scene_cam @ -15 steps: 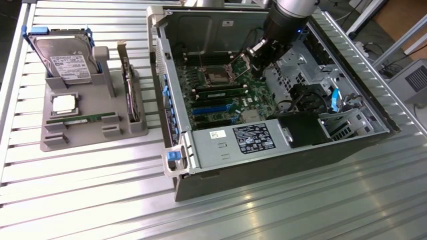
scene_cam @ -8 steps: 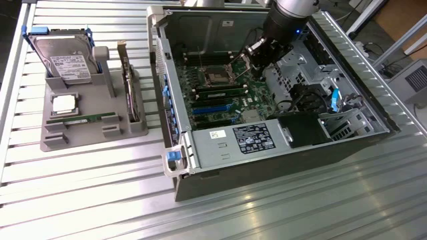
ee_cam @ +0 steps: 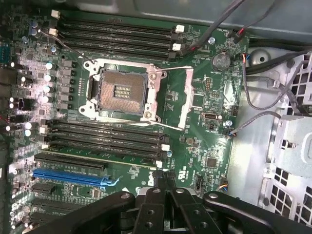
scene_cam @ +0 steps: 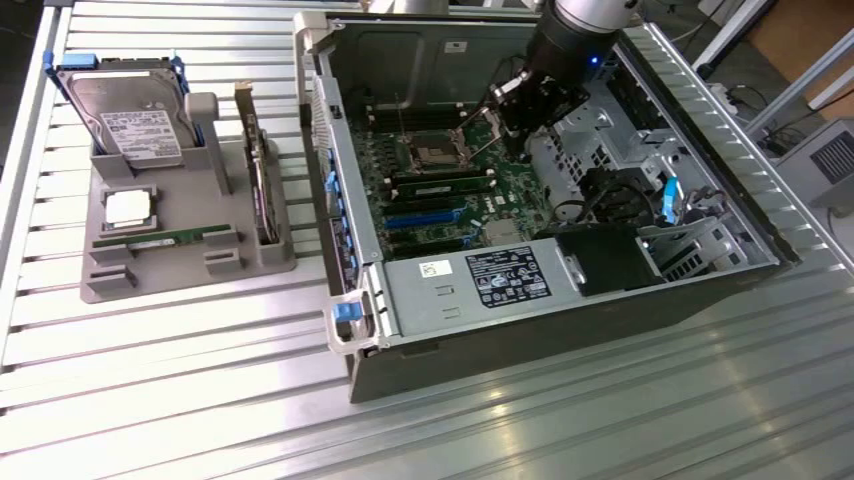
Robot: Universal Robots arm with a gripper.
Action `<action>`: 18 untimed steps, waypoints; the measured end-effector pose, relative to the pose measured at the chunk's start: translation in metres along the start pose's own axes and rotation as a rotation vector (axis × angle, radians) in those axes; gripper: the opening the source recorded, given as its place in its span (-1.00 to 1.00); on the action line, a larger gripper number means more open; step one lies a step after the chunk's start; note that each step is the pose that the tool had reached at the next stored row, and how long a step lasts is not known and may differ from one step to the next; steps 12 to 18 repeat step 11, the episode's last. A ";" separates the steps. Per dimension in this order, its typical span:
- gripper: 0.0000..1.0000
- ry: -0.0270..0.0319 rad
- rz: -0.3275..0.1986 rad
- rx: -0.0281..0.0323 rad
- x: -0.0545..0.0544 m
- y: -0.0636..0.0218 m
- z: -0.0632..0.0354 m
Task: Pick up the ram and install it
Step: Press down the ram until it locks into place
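Observation:
The ram, a slim green stick, stands on its long edge in the grey holder at the exterior view's left, far from the arm. My gripper hangs inside the open computer case, above the motherboard and beside the CPU socket. In the wrist view the black fingers meet at the tips, so the gripper is shut with nothing visible between them. It hovers over the green board close to a bank of long black memory slots; a second bank lies beyond the open socket.
The holder also carries an upright hard drive, a square silver CPU chip and a brown-edged expansion card. The case walls, power supply, drive cage and loose cables crowd around the board.

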State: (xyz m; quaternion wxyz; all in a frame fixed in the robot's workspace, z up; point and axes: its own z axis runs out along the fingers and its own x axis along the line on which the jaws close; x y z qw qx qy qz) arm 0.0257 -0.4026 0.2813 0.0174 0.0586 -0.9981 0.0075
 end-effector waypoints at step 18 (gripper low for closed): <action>-0.80 0.0014 0.110 -0.0039 0.000 0.0000 -0.0030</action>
